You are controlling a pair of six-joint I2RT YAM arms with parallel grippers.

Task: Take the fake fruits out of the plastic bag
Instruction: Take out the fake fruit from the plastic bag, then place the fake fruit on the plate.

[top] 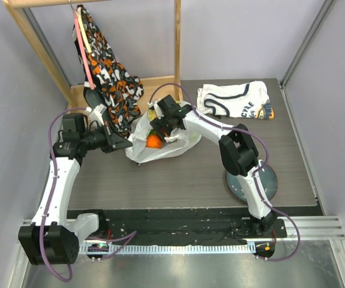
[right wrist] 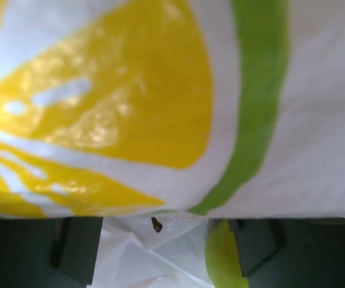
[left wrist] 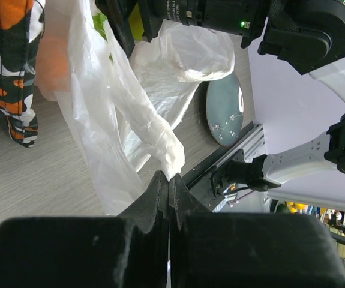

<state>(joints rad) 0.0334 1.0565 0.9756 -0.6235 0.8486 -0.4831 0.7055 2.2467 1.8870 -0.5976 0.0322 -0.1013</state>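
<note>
Translucent white plastic bag (top: 160,144) lies on the bench (top: 190,174) under the right hand (top: 166,127), an orange (top: 153,141) showing inside; the left wrist view shows the left hand (left wrist: 169,186) clenched on a bag handle; the right wrist view shows spread fingers (right wrist: 253,243) against the print, so reaching in for fruit seems next.

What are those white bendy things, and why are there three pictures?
They are two robot arms bolted to a table. One camera looks down from above; a small camera rides on each wrist. The left gripper is shut, pinching a handle of the plastic bag. The right gripper sits at the bag's mouth; its camera is so close that you see mostly the bag's yellow-green print. An orange shows inside the bag. Also there: a folded white shirt, a round grey plate and a patterned cloth hanging on a wooden frame.
</note>
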